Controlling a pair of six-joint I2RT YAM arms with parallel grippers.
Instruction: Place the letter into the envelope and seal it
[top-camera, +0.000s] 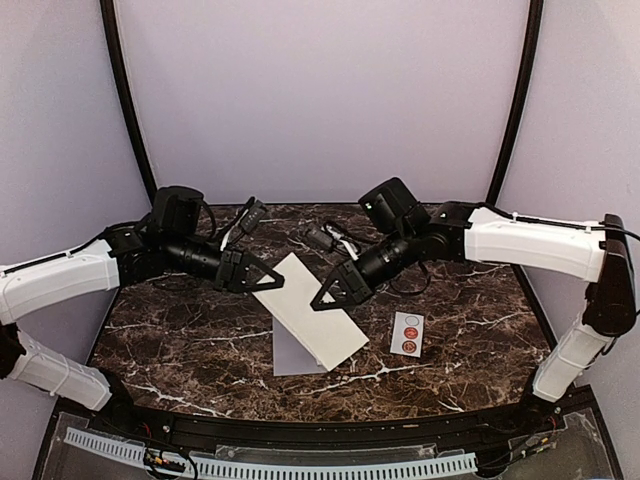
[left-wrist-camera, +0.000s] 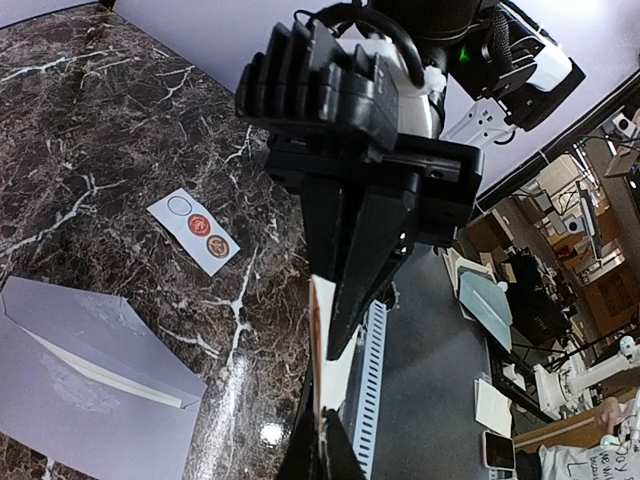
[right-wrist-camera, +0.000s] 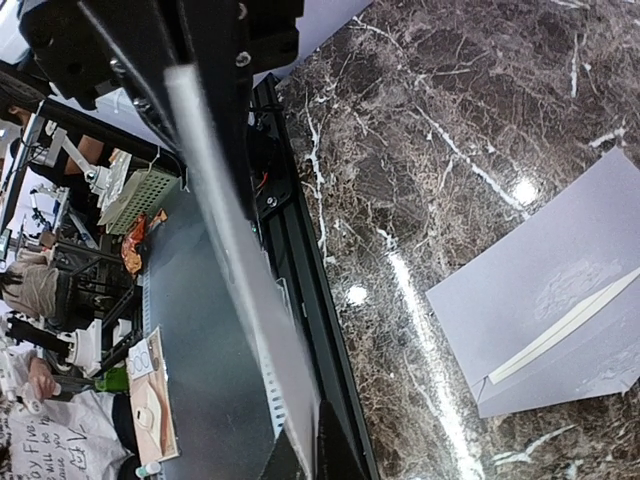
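The letter (top-camera: 312, 312), a stiff white sheet, hangs tilted above the marble table. My left gripper (top-camera: 271, 283) is shut on its upper left corner. My right gripper (top-camera: 323, 298) is shut on its right edge near the middle. In the left wrist view the letter (left-wrist-camera: 322, 345) shows edge-on, running down into my shut left gripper (left-wrist-camera: 327, 445). The right wrist view has the letter (right-wrist-camera: 245, 280) as a blurred edge ending between my right gripper's (right-wrist-camera: 318, 455) fingers. The grey-lavender envelope (top-camera: 288, 357) lies flat on the table, partly hidden under the letter, and shows in both wrist views (left-wrist-camera: 90, 395) (right-wrist-camera: 560, 310).
A small white sticker strip (top-camera: 407, 333) with two red round seals lies on the table right of the envelope, also in the left wrist view (left-wrist-camera: 196, 231). The table's black front rail (top-camera: 300, 430) runs along the near edge. Cables trail behind both wrists.
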